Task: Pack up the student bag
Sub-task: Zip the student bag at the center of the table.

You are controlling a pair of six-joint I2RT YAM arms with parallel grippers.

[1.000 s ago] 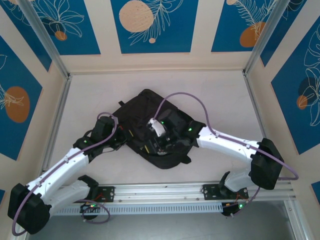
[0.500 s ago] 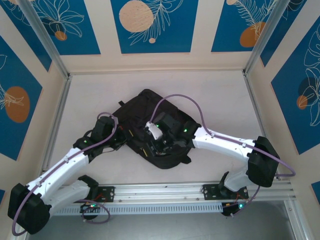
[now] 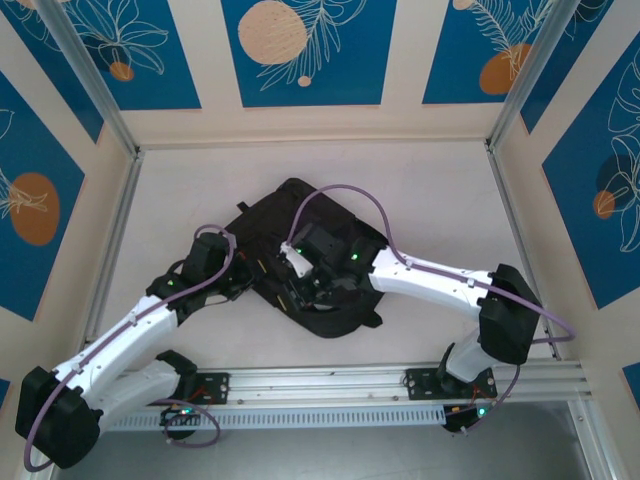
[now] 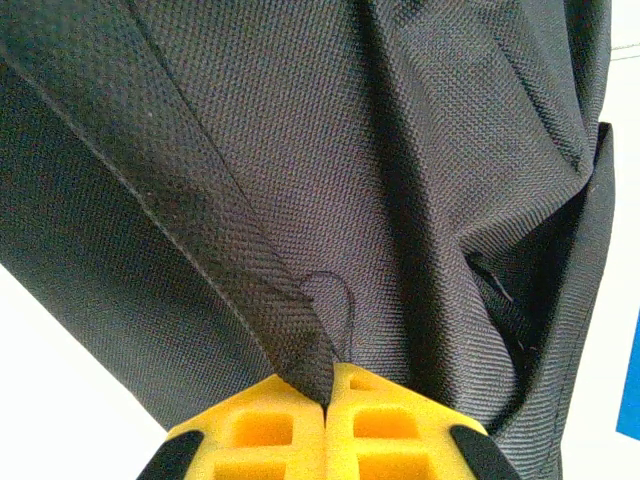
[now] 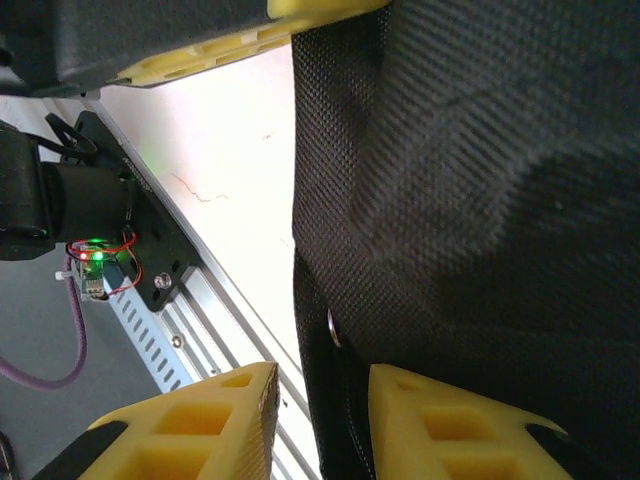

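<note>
Gripping a woven strap (image 4: 250, 280) at the near-left edge of the student bag (image 3: 300, 205), the left pincer (image 4: 325, 398) is clamping fully shut on the webbing. Just to the right, over the bag's near half, the right pincer (image 5: 320, 420) is standing part open, with a fabric edge (image 5: 300, 200) lying between its fingers, unpinched. The bag is lying flat mid-surface (image 3: 440, 200). Opening the bag seems to be the step in hand; next, the right pincer is needing to close on that edge and pull it away from the strap.

FREE: I see bare table (image 3: 440, 190) far and right | BLOCKED: student bag (image 3: 290, 205) mid-table, left arm (image 3: 130, 330) and right arm (image 3: 440, 285) reaching over it | NEAR: rail (image 3: 320, 385) along edge
</note>
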